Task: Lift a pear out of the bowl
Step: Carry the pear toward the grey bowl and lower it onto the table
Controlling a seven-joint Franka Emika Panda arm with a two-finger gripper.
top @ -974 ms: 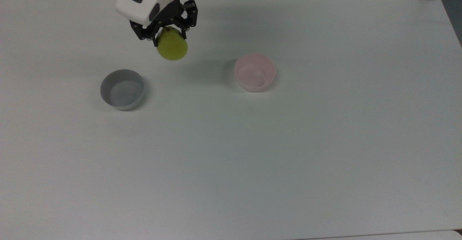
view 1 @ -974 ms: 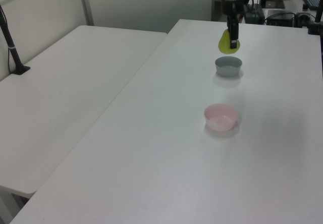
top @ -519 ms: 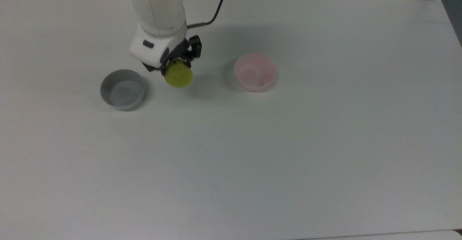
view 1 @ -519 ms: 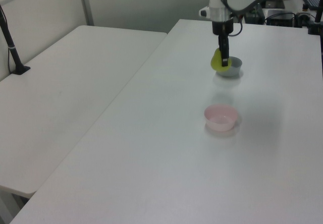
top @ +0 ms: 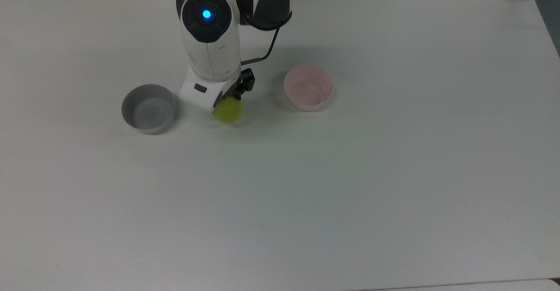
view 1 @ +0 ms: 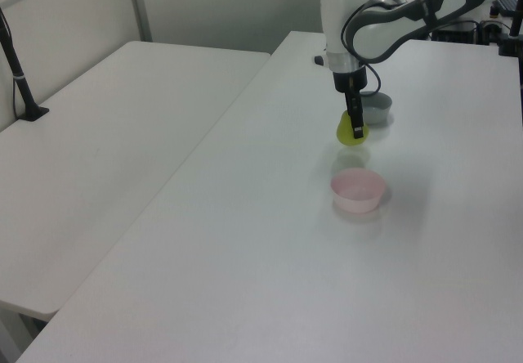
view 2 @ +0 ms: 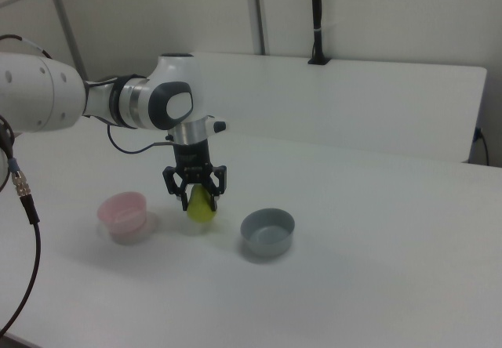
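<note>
Now, white table [top: 350, 186] under everything | gripper [view 2: 197, 193] clamped on the pear, between the two bowls | grey bowl [top: 148, 108] on the top view's left of the pear | pink bowl [top: 309, 87] on the top view's right, empty | pear [top: 228, 110] held low over the table, outside the pink bowl

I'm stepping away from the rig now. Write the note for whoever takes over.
Gripper: shut on the pear, jaws clamped around its wide lower part.
Pear: low over the table, between the two bowls; not yet touching the surface.
Pink bowl: nothing in it, on the top view's right of the pear.
Grey bowl: nothing in it, on the top view's left.
Done: pear out of the bowl and gripped.
Left: nothing of the pick-up itself; just setting the pear down and letting go.
</note>
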